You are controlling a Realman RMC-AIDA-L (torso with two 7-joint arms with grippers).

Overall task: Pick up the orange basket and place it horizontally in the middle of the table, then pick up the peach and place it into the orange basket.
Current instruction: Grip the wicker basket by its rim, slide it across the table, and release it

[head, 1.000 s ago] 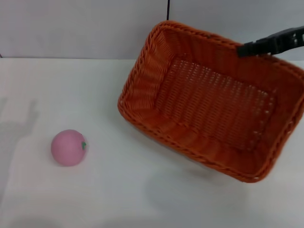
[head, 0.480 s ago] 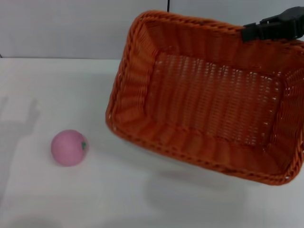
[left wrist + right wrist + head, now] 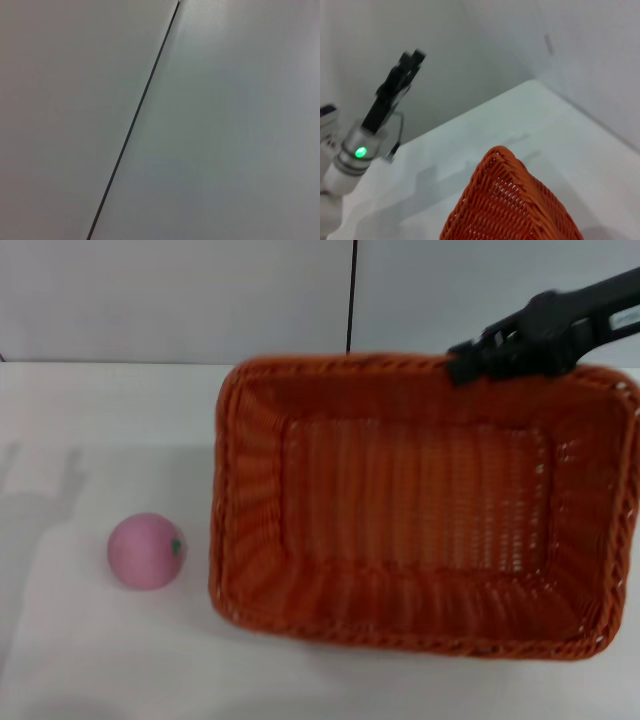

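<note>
Orange basket [image 3: 420, 510] hangs pinched by right claw [image 3: 470, 360]; only right wrist view shows left claw [image 3: 407, 62], grip unreadable.

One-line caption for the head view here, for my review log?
Right gripper holds the orange basket by its far rim, long side across the table; the peach sits to its left.

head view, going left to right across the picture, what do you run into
the peach → the orange basket → the right gripper, shut on the basket's far rim toward its right end.
</note>
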